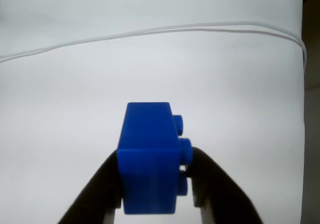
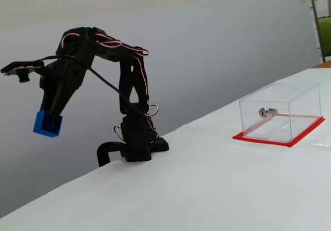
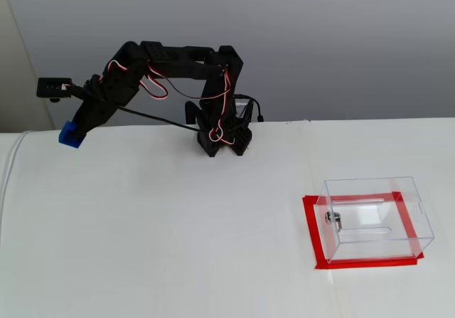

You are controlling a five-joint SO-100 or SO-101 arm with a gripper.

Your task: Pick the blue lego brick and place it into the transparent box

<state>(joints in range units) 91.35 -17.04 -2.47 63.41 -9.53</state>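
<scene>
Right now my end effector [image 2: 49, 121] is clamped on the blue lego brick [image 2: 47, 124], held high and well apart from the transparent box [image 2: 281, 112], so a hasty swing could shake it loose.

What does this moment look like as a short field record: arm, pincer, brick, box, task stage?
arm: black, clamped at the table edge, reaching left in both fixed views
pincer: shut on the blue lego brick, fingers on both sides
brick: lifted clear of the table, studs facing right in the wrist view
transparent box: on a red base, far right of the arm, silver lock on one wall, nothing seen inside
stage: brick picked, not yet placed
</scene>
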